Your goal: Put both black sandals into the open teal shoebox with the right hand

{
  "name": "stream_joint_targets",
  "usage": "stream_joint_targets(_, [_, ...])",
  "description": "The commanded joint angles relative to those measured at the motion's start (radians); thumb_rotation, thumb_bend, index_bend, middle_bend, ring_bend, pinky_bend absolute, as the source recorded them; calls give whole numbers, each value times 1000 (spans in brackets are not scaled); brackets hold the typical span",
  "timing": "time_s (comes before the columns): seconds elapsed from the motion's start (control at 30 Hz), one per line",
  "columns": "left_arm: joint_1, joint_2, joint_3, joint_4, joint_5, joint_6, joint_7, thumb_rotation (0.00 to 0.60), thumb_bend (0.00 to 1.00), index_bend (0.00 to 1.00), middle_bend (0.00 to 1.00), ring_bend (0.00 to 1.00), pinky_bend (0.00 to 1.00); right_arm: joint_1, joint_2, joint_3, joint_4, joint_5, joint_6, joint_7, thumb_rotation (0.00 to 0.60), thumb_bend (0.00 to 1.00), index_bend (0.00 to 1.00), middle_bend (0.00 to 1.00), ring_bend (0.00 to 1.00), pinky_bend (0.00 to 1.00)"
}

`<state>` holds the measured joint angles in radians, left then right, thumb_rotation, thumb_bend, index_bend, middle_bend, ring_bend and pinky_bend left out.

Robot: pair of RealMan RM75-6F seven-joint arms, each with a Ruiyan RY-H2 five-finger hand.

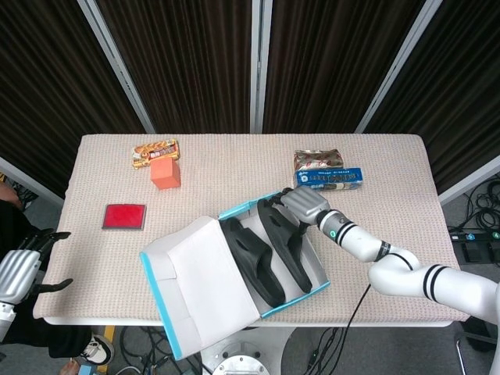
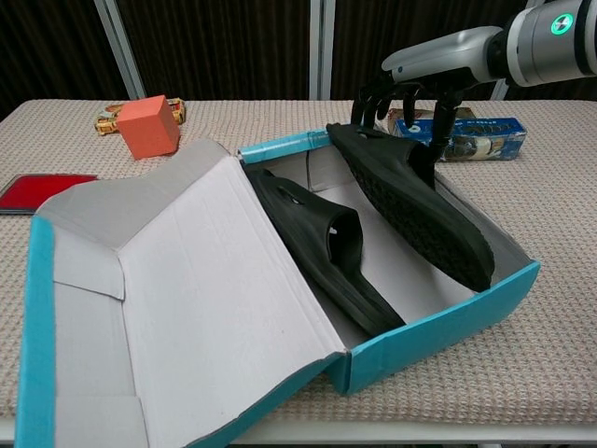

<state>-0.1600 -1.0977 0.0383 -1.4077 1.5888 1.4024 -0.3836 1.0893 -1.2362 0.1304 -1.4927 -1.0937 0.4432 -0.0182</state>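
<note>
Both sandals (image 2: 373,224) in shoebox (image 2: 438,322) — robot hand (image 2: 410,93) above

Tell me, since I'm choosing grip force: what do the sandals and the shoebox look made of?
Sandals: likely moulded foam or rubber, matte black, seamless, textured sole. Shoebox: paperboard, teal outside, plain grey-white inside, with folded flaps and creases.
</note>
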Motion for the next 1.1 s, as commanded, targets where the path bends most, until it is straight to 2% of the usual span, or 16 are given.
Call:
stream_joint_targets(0.03, [1, 1, 0, -2, 1, 2, -1, 600, 21, 192, 235, 113, 139, 8, 45, -4, -43, 34, -24, 6, 600, 0, 48, 125, 12, 206])
stream_joint_targets(0.23, [4, 5, 2, -12, 7, 11, -1, 600, 21, 192, 235, 113, 139, 9, 103, -20, -110, 67, -11, -11, 600, 0, 0, 66, 0, 157])
stream_joint_targets(0.33, [6, 10, 1, -19, 12, 22, -1, 600, 21, 192, 236, 113, 139, -10, 140, 6, -181, 69, 16, 27, 600, 0, 0, 71, 0, 157])
stream_joint_targets(0.43, [8, 16, 0, -28, 15, 30, 0, 600, 21, 192, 236, 113, 138, -52, 191, 57, -268, 38, 48, 112, 600, 0, 0, 99, 0, 158])
stream_joint_targets(0.57, [6, 19, 2, -41, 25, 35, 8, 600, 21, 192, 235, 113, 139, -139, 258, 126, -359, -61, 96, 279, 600, 0, 0, 128, 3, 173])
stream_joint_targets(0.73, [1, 20, 2, -57, 32, 33, 24, 600, 21, 192, 235, 113, 139, -248, 282, 162, -416, -223, 173, 531, 600, 60, 21, 195, 80, 237])
stream_joint_targets(0.8, [0, 21, 1, -64, 32, 31, 31, 600, 21, 192, 235, 113, 139, -288, 276, 148, -423, -310, 205, 660, 600, 111, 30, 211, 101, 254])
stream_joint_targets(0.93, [-2, 25, 4, -77, 33, 26, 46, 600, 21, 192, 235, 113, 139, -322, 263, 91, -416, -485, 250, 932, 600, 304, 68, 236, 132, 284])
stream_joint_targets(1.1, [0, 29, 6, -89, 31, 25, 58, 600, 21, 192, 235, 113, 139, -316, 228, -19, -337, -706, 375, 1228, 600, 426, 188, 294, 197, 353])
